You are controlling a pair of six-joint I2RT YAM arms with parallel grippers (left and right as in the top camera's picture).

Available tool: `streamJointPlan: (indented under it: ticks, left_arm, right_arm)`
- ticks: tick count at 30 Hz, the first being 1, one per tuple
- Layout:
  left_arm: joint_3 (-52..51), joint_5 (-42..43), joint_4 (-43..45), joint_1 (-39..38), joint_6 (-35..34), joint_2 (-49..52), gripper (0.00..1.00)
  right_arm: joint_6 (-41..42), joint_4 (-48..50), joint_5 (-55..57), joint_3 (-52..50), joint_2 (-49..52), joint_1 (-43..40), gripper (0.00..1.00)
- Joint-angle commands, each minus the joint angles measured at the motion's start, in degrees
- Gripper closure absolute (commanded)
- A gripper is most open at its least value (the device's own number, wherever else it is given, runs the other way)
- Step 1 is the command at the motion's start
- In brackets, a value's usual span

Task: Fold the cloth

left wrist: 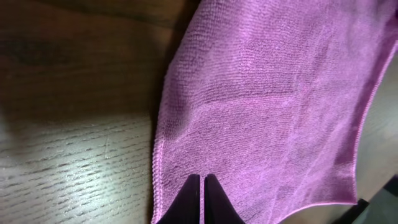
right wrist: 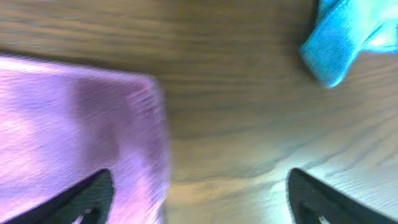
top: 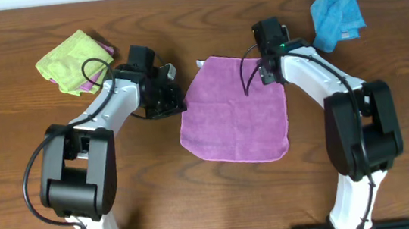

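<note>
Currently the cloth (top: 235, 111) lies spread flat on the table (top: 10, 150), between the arms. The left gripper (left wrist: 202, 182) is clamped tight at the cloth's left hem, perhaps pinching it (the view cannot settle that). The right gripper (right wrist: 199, 193) gapes wide over the far right corner, holding nothing, having just let go of it.

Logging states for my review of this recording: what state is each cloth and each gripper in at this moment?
Purple cloth: spread out flat, not yet folded.
Blue cloth: bunched up, lying apart from the purple one.
Green cloth: bunched up, lying apart too.
Left gripper: shut, tips at the purple cloth near its edge.
Right gripper: open, holding nothing, over the purple cloth's corner.
</note>
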Motion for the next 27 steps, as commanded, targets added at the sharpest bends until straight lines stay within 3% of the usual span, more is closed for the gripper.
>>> streamJointPlan:
  ticks: [1,3,5,7,9,10,13,17,21,27]
  left_arm:
    - [0.2,4.11,-0.66,4.04,-0.42,-1.51,0.94]
    - [0.2,8.48,-1.81,7.02,0.92,-2.84,0.82]
    - [0.17,13.0,-4.22,9.97,3.87,-4.0,0.57]
    - [0.17,14.99,-8.72,12.83,7.28,-4.74,0.25]
    - [0.17,14.97,-13.03,14.64,10.67,-4.94,0.08]
    - [0.11,14.95,-15.89,15.65,13.11,-4.94,0.04]
    - [-0.83,14.95,-20.61,17.18,17.05,-4.94,0.05]
    - [-5.64,15.76,-19.04,17.14,17.2,-4.94,0.05]
    - [-12.61,19.91,-10.84,17.07,15.19,-4.92,0.05]
    - [-19.52,25.03,2.6,16.81,11.04,-4.9,0.05]
  right_arm:
    - [4.42,-2.23,-11.08,0.98,-7.41,0.59,0.01]
    - [5.16,-4.61,-16.37,0.96,-10.6,0.26,0.01]
    - [5.09,-7.61,-20.39,0.96,-14.01,-0.2,0.01]
    - [5.11,-11.52,-23.58,0.81,-17.84,-0.7,0.01]
    - [5.07,-13.92,-26.05,-0.26,-21.0,-1.42,0.01]
    - [5.07,-14.91,-27.23,-1.73,-23.19,-1.99,0.01]
    - [5.14,-15.32,-30.99,-8.22,-29.38,-3.8,0.01]
    - [6.62,-11.08,-37.13,-21.9,-39.47,-7.43,0.01]
    - [6.84,-3.26,-47.8,-34.56,-49.05,-11.47,0.01]
    - [11.45,1.18,-53.75,-43.32,-55.34,-13.33,0.01]
